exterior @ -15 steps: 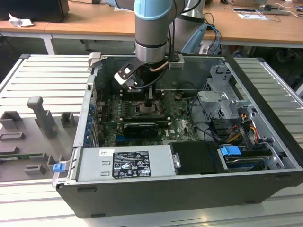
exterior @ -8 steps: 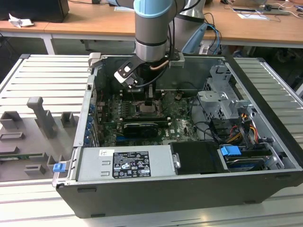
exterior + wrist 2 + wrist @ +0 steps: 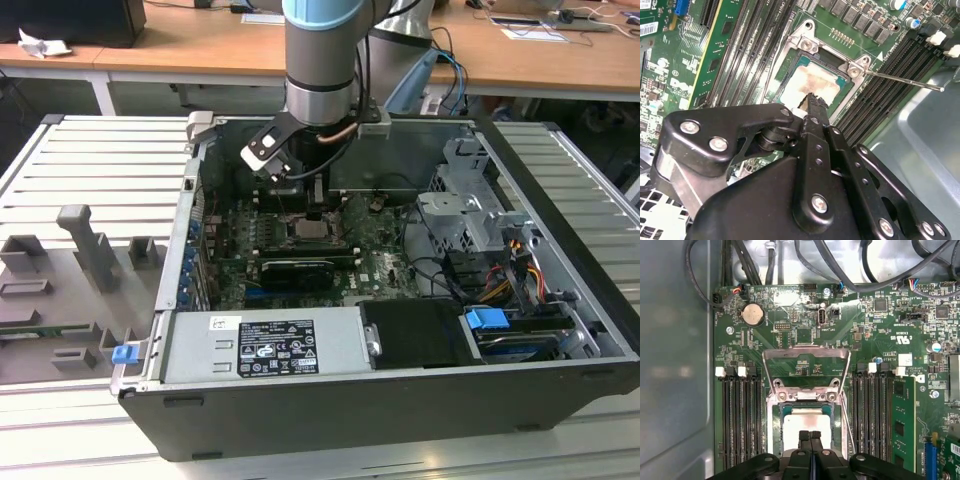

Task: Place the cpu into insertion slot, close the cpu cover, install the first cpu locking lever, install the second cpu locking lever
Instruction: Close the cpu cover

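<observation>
The gripper [image 3: 810, 434] has its two black fingers pressed together, with nothing between them. The tips point down over the near edge of the cpu [image 3: 805, 419]. It looks as if they may touch the chip, but I cannot be sure from these angles.

The cpu lies flat inside the insertion slot [image 3: 774, 427], so the first job looks done. In the second wrist view, the cpu [image 3: 809, 80] seems to sit square inside the metal rim.

The cpu cover [image 3: 807, 350] is not closed. It stands swung up at the far side of the slot, and you can see the green board through its hole. A thin metal lever [image 3: 900, 80] sticks out to the side and is not hooked down. So the cover and both levers are left to do.

The cpu is a small flat square. Its pale metal top has brownish smudges on it. Long black memory slots [image 3: 740, 420] run on both sides of it. All of it sits inside the open computer case [image 3: 400, 410].
</observation>
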You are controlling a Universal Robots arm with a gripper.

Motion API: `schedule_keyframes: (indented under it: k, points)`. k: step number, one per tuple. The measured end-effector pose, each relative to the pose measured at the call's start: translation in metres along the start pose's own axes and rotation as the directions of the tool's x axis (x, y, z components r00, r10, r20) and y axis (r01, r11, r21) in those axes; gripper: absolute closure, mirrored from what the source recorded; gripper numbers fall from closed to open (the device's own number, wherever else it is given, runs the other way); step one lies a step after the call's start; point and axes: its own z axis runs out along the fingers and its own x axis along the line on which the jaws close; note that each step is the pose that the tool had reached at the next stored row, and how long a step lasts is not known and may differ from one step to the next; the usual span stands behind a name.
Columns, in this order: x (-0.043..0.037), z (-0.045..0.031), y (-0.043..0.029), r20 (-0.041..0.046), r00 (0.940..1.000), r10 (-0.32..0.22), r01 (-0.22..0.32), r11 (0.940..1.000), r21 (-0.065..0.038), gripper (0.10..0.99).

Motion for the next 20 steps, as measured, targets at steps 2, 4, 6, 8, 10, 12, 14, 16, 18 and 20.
schedule_keyframes:
  k: [2,4,6,8,10,12,14,16,18,20]
  points:
    - [-0.0001,-0.0003,-0.0001,-0.0003,1.0000,0.001,-0.001,1.0000,0.000,0.980]
    - [0.0001,-0.0046,0.0000,-0.0005,1.0000,0.001,-0.001,1.0000,0.000,0.980]
    - [0.0003,-0.0113,0.0001,-0.0006,1.0000,0.001,-0.001,1.0000,0.000,0.980]
    - [0.0004,-0.0143,0.0002,-0.0006,1.0000,0.001,-0.001,1.0000,0.000,0.980]
    - [0.0006,-0.0180,0.0004,-0.0006,1.0000,0.001,-0.001,1.0000,0.000,0.980]
    - [0.0007,-0.0209,0.0005,-0.0006,1.0000,0.001,-0.001,1.0000,0.000,0.980]
    - [0.0008,-0.0231,0.0005,-0.0006,1.0000,0.001,-0.001,1.0000,0.000,0.980]
    - [0.0008,-0.0252,0.0006,-0.0006,1.0000,0.001,-0.001,1.0000,0.000,0.980]
    - [0.0009,-0.0264,0.0006,-0.0006,1.0000,0.001,-0.001,1.0000,0.000,0.980]
    - [0.0009,-0.0273,0.0007,-0.0005,1.0000,0.001,-0.001,1.0000,0.000,0.980]
